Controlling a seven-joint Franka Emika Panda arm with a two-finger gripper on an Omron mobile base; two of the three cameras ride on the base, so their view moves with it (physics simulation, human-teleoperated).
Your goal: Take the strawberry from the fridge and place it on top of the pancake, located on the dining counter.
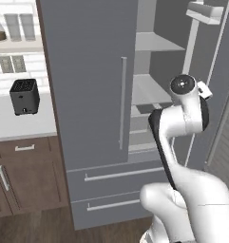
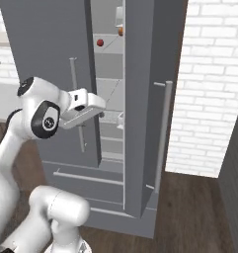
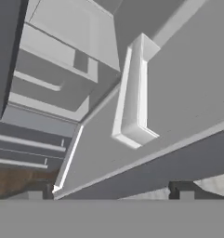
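Fingertips (image 3: 181, 191) stand far apart at the bottom of the hand view, so the gripper (image 3: 108, 194) is wide and holds nothing. It hangs at the mouth of the fridge (image 1: 87, 71), beside the inner face of the open right door (image 2: 145, 99). A pale door bin (image 3: 132, 93) juts out just ahead of the hand. In the right base view the hand sits at about mid height of the opening, level with the lower shelves (image 1: 151, 90).

The strawberry (image 2: 99, 43) lies well above the hand, on an upper shelf near that shelf's left end, close beside the edge of the closed left door. An orange fruit (image 2: 121, 31) sits a little higher and further right, partly behind the edge of the open door. Whether the two share a shelf cannot be told.

The step in hand looks like the reach for the strawberry, with the door already open enough. To do it well, the arm should lift the hand first, clear of the door bin. Then it should go in through the gap between the two doors, level with the upper shelf. The jaws should stay wide until the tiny fruit is centred between them, since an off-centre squeeze could roll it away. Keeping toward the shelf's left end avoids the orange fruit.
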